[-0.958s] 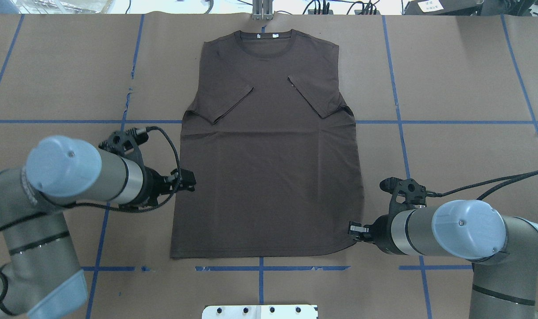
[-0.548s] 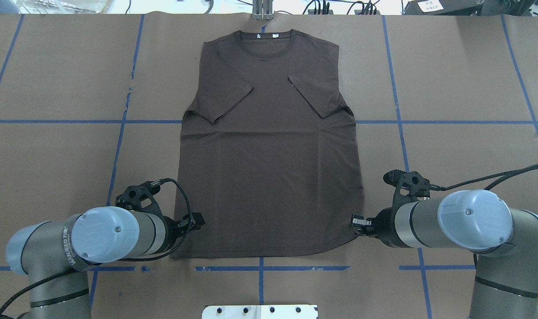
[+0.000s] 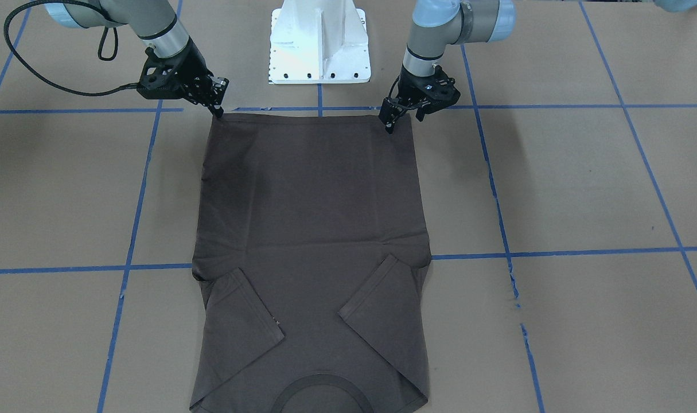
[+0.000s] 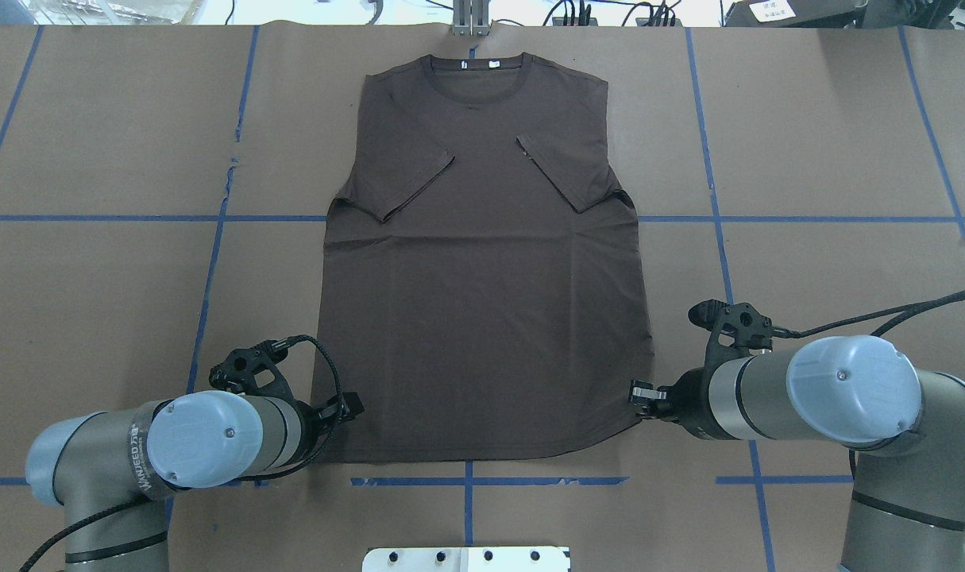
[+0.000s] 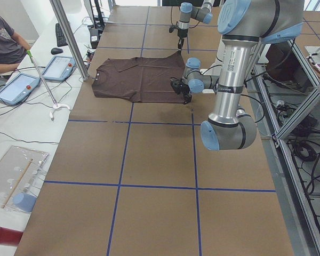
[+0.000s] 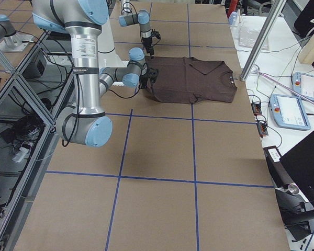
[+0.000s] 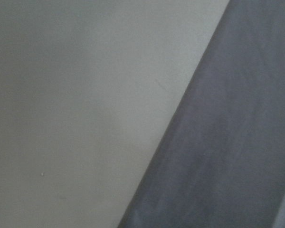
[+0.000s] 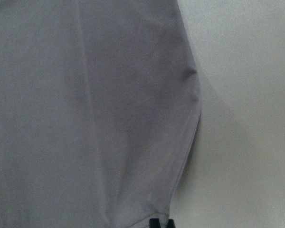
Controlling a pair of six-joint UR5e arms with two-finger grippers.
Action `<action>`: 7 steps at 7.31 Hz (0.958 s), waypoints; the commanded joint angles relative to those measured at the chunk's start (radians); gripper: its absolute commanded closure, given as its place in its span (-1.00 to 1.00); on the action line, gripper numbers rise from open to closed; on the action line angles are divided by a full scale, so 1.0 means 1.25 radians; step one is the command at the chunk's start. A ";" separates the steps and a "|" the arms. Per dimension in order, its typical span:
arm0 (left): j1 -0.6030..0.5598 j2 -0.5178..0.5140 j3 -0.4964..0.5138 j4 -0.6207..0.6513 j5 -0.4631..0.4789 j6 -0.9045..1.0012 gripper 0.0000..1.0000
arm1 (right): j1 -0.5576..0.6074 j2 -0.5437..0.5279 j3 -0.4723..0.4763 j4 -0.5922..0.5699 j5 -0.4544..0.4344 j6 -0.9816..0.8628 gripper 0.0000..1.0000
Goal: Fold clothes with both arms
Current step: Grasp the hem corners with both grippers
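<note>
The dark brown-grey T-shirt lies flat on the brown table, collar at the far side and both sleeves folded in over the chest; it also shows in the front-facing view. My left gripper is low at the hem's left corner, also seen in the front-facing view, and looks open; the left wrist view shows only the shirt's edge and no fingers. My right gripper is at the hem's right corner. Its fingertips are close together at the cloth's edge.
The white pedestal stands just in front of the hem between the arms. Blue tape lines grid the paper-covered table. In the left side view an operator sits by tablets at the far end.
My left arm has swung back along the shirt's left side, from mid-body down to the hem corner. My right gripper has shifted slightly away from the table's near edge at the hem's right corner.
</note>
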 commanded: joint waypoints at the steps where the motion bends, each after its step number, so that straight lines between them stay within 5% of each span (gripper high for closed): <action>1: 0.014 0.014 -0.007 0.008 0.000 -0.001 -0.98 | 0.001 0.007 -0.002 0.000 -0.001 0.000 1.00; 5: 0.024 0.022 -0.012 0.008 -0.001 -0.001 -0.91 | 0.002 0.007 -0.002 0.000 0.000 0.000 1.00; 7: 0.031 0.022 -0.011 0.008 -0.002 -0.017 -0.59 | 0.003 0.007 0.000 0.000 0.001 0.000 1.00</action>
